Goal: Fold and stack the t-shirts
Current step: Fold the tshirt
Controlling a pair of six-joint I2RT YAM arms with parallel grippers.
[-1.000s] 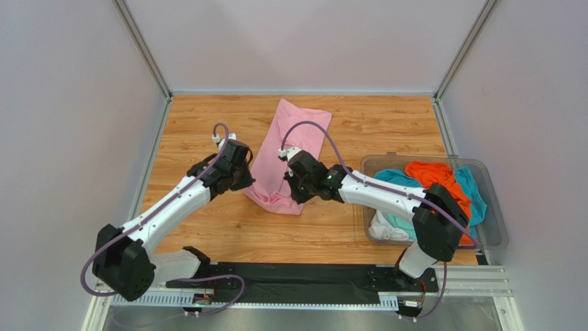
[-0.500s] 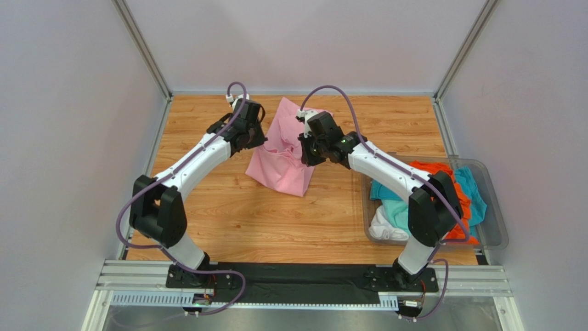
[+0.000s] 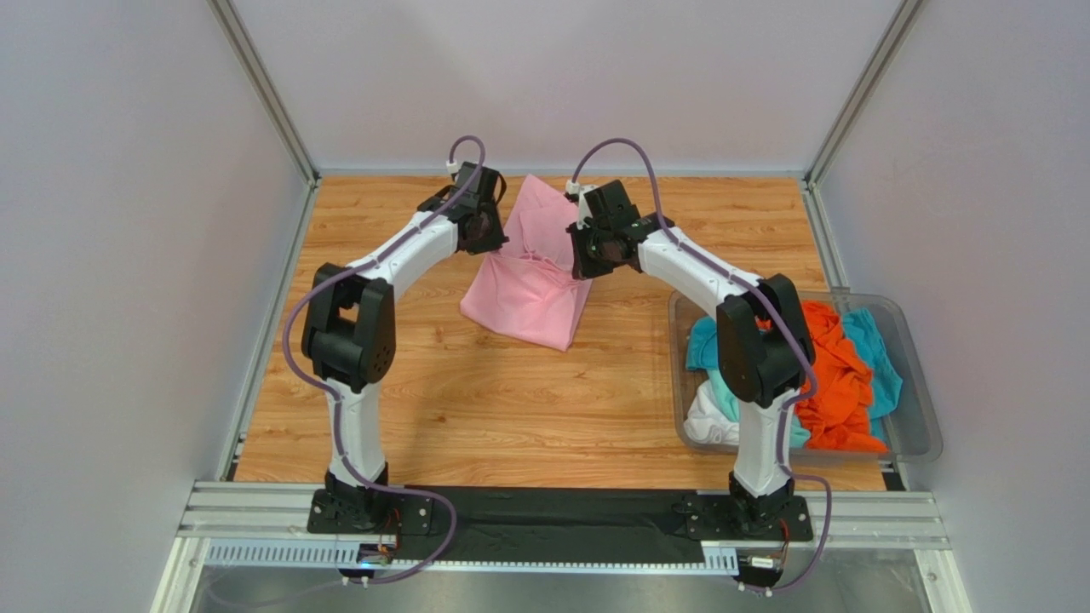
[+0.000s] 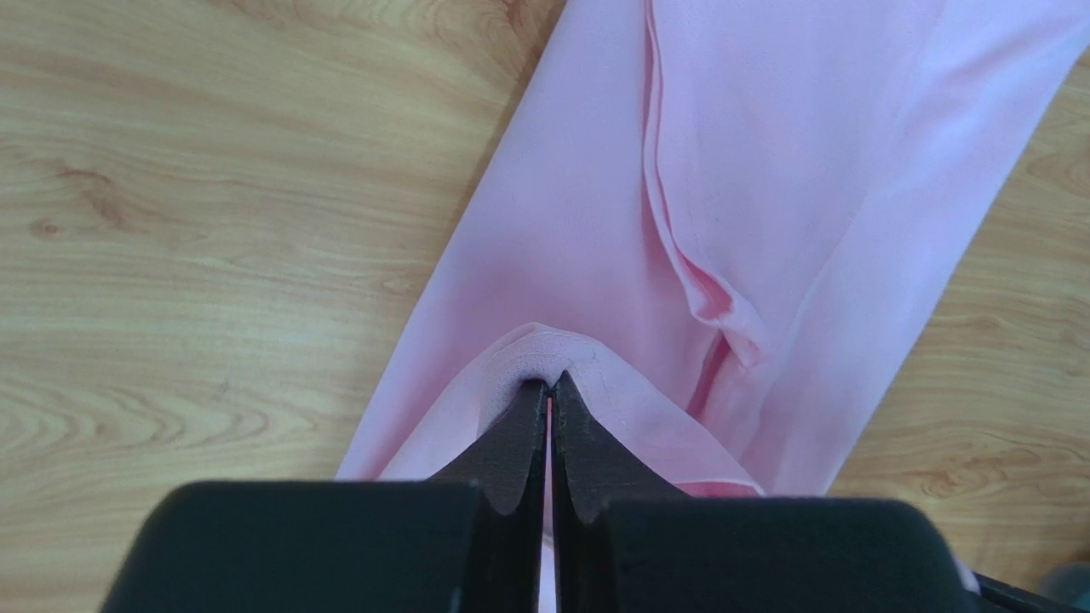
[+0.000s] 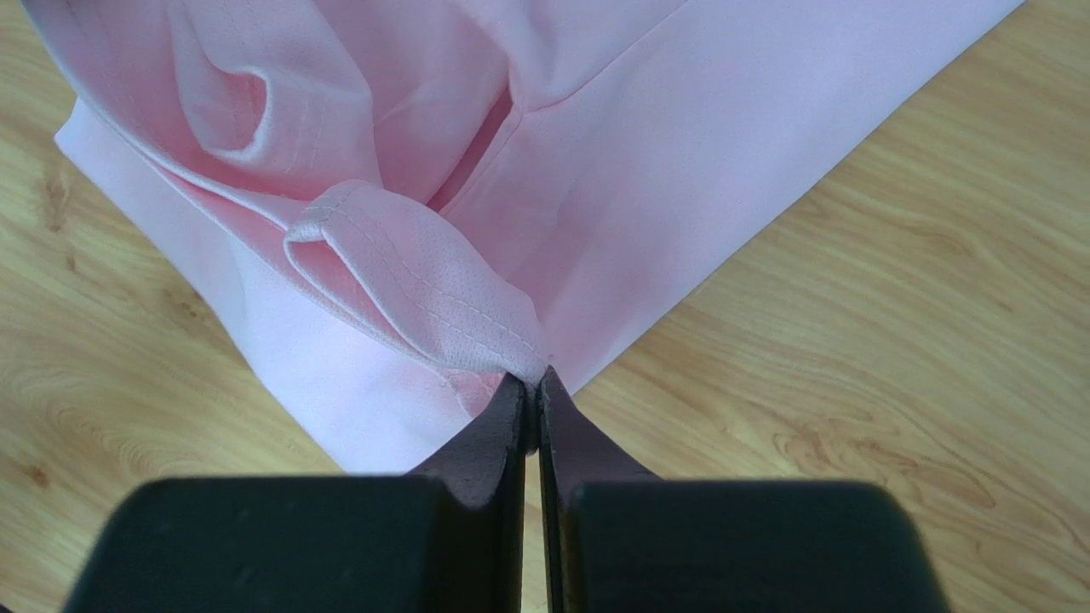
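A light pink t-shirt [image 3: 535, 275] lies at the back middle of the wooden table, folded lengthwise, its near end lifted and carried over the rest. My left gripper [image 3: 490, 234] is shut on the shirt's left edge; the left wrist view shows a pinched hem of the pink t-shirt [image 4: 717, 192] at my left gripper [image 4: 552, 379]. My right gripper [image 3: 586, 250] is shut on the right edge, and a stitched hem of the pink t-shirt [image 5: 422, 275] bunches at my right gripper [image 5: 531, 377]. Orange [image 3: 834, 377], teal [image 3: 878, 348] and white [image 3: 705, 414] t-shirts lie heaped in the bin.
A clear plastic bin [image 3: 916, 422] stands at the right front of the wooden table [image 3: 512, 409]. White walls with metal rails close in the left, back and right sides. A black base rail runs along the near edge.
Both arms have stretched toward the back of the table, carrying the pink shirt's near end up and over toward its far end. Both grippers have stayed shut on the cloth.
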